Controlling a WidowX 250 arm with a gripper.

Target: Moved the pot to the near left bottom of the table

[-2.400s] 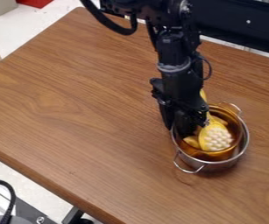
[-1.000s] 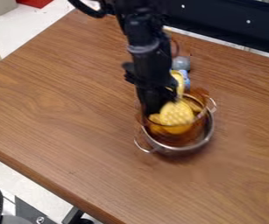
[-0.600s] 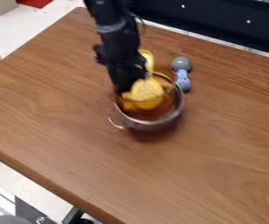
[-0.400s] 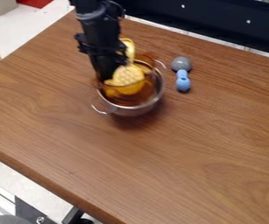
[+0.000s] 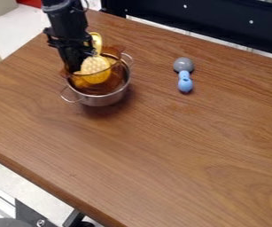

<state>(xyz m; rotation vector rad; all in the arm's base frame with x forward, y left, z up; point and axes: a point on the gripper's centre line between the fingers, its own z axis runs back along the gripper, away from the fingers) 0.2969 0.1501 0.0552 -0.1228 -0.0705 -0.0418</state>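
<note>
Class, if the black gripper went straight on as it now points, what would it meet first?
Pointing down, the gripper would probably meet the amber bowl in the metal pot; depth there is unclear.

The counter [image 5: 161,142] is a warm mid-brown, its wood pattern drawn in darker streaks and long, wavy lines. The pot [image 5: 105,100] is shiny silver, handles included. The bowl [image 5: 114,82] in it is a see-through amber, deepening to reddish brown lower down. The brush [image 5: 95,66] is yellow, with a paler, dotted pattern over its round face. The claw [image 5: 74,64] is black, like the arm [image 5: 68,22] above it. The scoop [image 5: 184,65] has a plain grey head and a light blue handle. Beyond the counter's far edge, the rail [image 5: 215,20] is blue-black, dotted with small white spots.
</note>
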